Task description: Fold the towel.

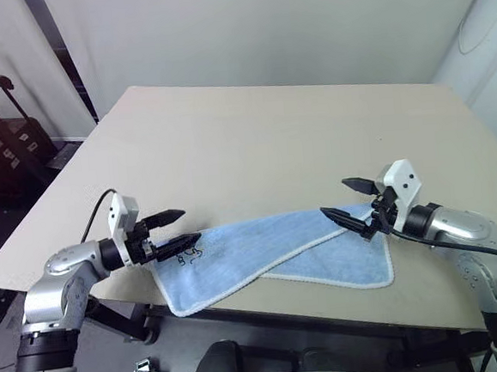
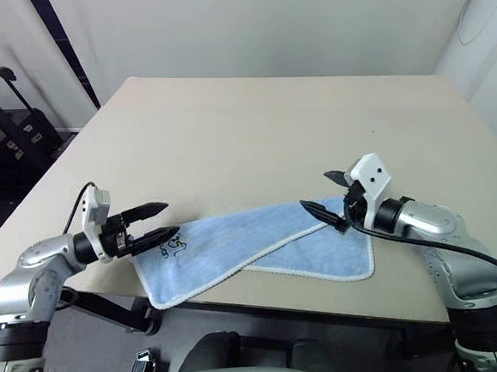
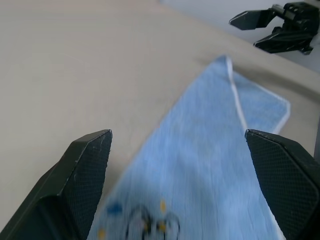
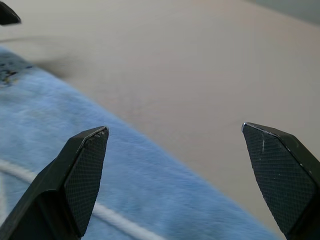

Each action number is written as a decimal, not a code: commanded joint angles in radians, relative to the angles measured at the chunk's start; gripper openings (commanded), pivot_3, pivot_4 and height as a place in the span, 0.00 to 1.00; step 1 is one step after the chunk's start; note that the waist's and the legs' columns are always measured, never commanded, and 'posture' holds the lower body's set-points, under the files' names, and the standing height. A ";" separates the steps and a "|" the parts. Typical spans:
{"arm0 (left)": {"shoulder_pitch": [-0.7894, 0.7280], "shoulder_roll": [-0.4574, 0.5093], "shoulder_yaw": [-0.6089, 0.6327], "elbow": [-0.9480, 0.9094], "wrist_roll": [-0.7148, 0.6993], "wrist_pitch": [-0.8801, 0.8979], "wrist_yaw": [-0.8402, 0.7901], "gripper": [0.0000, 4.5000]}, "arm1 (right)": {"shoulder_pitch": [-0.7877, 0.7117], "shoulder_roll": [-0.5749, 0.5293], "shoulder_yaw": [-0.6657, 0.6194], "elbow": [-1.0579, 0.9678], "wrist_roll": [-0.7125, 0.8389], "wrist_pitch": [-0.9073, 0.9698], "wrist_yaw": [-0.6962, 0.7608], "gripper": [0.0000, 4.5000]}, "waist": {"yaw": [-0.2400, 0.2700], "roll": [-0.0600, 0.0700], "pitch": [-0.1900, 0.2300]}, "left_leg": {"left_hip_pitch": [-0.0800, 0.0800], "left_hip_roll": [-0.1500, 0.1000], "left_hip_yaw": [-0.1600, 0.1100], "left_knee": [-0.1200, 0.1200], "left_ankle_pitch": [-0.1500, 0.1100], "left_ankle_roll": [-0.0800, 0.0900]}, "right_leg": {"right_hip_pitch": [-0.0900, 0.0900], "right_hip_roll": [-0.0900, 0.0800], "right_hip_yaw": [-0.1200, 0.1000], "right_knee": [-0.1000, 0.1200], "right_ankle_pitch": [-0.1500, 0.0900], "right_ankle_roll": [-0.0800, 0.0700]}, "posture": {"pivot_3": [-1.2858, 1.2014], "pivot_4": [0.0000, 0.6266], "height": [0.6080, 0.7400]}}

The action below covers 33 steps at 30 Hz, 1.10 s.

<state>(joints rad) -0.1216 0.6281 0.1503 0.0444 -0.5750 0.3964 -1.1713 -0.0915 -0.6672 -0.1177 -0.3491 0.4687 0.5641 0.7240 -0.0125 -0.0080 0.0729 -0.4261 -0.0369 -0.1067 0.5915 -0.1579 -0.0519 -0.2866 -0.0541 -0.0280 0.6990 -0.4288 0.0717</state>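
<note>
Beige table (image 1: pixel 254 142), pale wall behind. We see the left gripper (image 1: pixel 176 230) spread wide, empty, at the towel's (image 1: pixel 262 249) left end, beside its dark scribble mark (image 1: pixel 191 257), which we cannot read. Right gripper (image 1: pixel 351 199) likewise released, over the right end. Towel lies folded over itself along the table's near edge.

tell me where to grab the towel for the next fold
Grip the towel at its two ends, since it lies as a long, loosely folded strip along the table's near edge. The open left hand can pinch the end with the dark mark from the left; the open right hand can probably take the white-bordered corner from the right.
</note>
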 commanded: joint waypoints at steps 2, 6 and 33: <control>0.010 0.014 0.024 0.026 0.005 -0.066 -0.044 1.00 | -0.060 0.007 0.010 -0.002 0.005 -0.006 0.003 0.99 | 0.001 0.000 0.000 | 0.000 0.000 0.000 0.000 0.000 0.000 | -0.001 0.000 0.000 0.000 -0.001 -0.001 | 0.52 0.00 0.76; 0.005 0.016 0.018 0.078 0.015 -0.103 -0.071 1.00 | -0.081 0.023 0.029 0.014 -0.015 0.012 -0.033 0.99 | 0.001 0.000 0.000 | -0.001 0.000 0.000 -0.001 0.000 0.000 | -0.001 -0.001 0.000 0.000 -0.001 -0.002 | 0.52 0.00 0.76; -0.140 -0.079 -0.054 0.238 0.117 -0.242 -0.086 1.00 | -0.115 -0.187 0.007 0.490 -0.245 -0.209 0.088 0.99 | -0.002 0.000 0.000 | 0.000 -0.002 0.001 0.000 0.000 0.001 | 0.000 -0.001 -0.001 0.000 0.001 0.002 | 0.52 0.00 0.76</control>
<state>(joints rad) -0.2431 0.5541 0.0969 0.2994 -0.4598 0.1694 -1.2612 -0.1691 -0.8481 -0.1124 0.1090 0.2527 0.4103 0.8127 -0.0148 -0.0075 0.0731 -0.4266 -0.0385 -0.1055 0.5916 -0.1581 -0.0509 -0.2862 -0.0548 -0.0288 0.6988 -0.4279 0.0736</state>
